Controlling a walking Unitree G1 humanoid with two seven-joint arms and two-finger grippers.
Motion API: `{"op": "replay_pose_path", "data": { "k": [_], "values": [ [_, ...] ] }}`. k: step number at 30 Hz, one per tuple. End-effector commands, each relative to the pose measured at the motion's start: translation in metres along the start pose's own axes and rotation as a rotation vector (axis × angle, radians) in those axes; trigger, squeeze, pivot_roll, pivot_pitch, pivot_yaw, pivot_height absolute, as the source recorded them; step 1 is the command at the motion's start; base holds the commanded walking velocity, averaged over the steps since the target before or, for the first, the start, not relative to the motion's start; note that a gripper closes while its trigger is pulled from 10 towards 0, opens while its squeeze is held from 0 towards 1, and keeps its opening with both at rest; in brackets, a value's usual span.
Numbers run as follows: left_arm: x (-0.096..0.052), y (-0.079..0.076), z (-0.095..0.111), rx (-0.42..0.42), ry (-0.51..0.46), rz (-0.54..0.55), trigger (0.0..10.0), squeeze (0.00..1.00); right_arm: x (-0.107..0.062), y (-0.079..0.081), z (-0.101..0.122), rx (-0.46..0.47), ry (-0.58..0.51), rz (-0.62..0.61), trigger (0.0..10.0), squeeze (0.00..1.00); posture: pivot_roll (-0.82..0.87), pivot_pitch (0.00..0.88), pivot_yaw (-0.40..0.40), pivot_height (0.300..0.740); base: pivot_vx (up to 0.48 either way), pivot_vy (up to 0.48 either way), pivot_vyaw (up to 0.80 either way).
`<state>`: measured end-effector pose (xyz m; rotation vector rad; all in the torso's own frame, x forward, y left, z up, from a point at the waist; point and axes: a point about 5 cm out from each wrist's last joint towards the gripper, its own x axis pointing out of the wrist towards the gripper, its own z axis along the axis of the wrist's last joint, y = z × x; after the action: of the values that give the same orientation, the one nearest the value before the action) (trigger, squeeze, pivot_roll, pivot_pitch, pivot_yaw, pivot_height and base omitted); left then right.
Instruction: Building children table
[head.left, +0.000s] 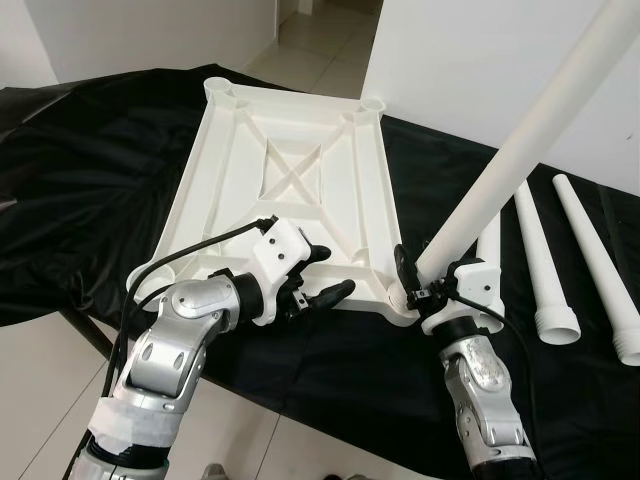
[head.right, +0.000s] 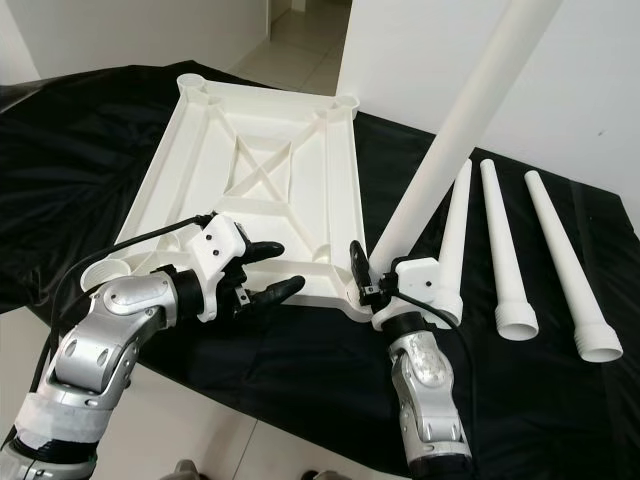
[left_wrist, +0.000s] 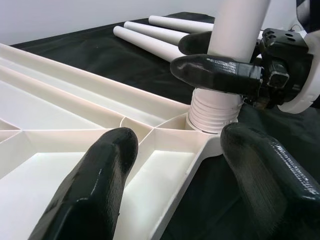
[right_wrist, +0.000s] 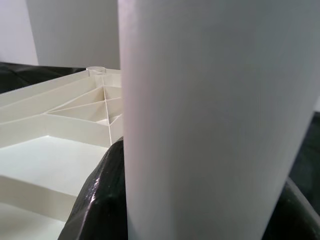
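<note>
— Three spare legs (head.right: 515, 250) lie side by side on the black cloth (head.left: 90, 180), off to my right. Where's the fourth?

— My right gripper (head.left: 420, 280) has it — both fingers closed around the white leg (head.left: 520, 140) just above its ribbed end, which sits at the near right corner socket of the upturned tabletop (head.left: 290, 170). It leans up and away to the right.

— And your left?

— My left gripper (head.left: 322, 272) hovers over the tabletop's near edge, fingers (left_wrist: 95, 190) spread wide, holding nothing.
</note>
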<state>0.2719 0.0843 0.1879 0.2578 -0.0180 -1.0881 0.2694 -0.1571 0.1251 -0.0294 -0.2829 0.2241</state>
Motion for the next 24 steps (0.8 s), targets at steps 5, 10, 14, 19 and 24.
{"op": "replay_pose_path", "data": {
  "k": [5,10,14,19,24],
  "values": [
    [-0.002,0.006,0.001,0.005,0.002,0.111,10.0,0.0,-0.034,-0.008,-0.044,-0.013,0.229,-0.018,10.0,0.0,0.08,0.106,-0.064,0.74,0.0,0.0,0.0],
    [-0.003,0.006,0.002,0.006,0.004,0.109,10.0,0.0,-0.035,-0.007,-0.049,0.007,0.259,-0.016,10.0,0.0,0.08,0.106,-0.062,0.74,0.0,0.0,0.0],
    [-0.003,0.006,0.002,0.008,0.006,0.109,10.0,0.0,-0.03,-0.005,-0.051,0.018,0.288,0.001,10.0,0.0,0.08,0.104,-0.061,0.74,0.0,0.0,0.0],
    [-0.003,0.007,0.002,0.011,0.006,0.109,10.0,0.0,-0.025,-0.006,-0.054,0.001,0.32,0.006,10.0,0.0,0.08,0.103,-0.06,0.74,0.0,0.0,0.0],
    [-0.003,0.007,0.003,0.013,0.005,0.111,10.0,0.0,-0.026,-0.009,-0.064,0.009,0.401,0.007,10.0,0.0,0.08,0.102,-0.064,0.74,0.0,0.0,0.0]
  ]
}}
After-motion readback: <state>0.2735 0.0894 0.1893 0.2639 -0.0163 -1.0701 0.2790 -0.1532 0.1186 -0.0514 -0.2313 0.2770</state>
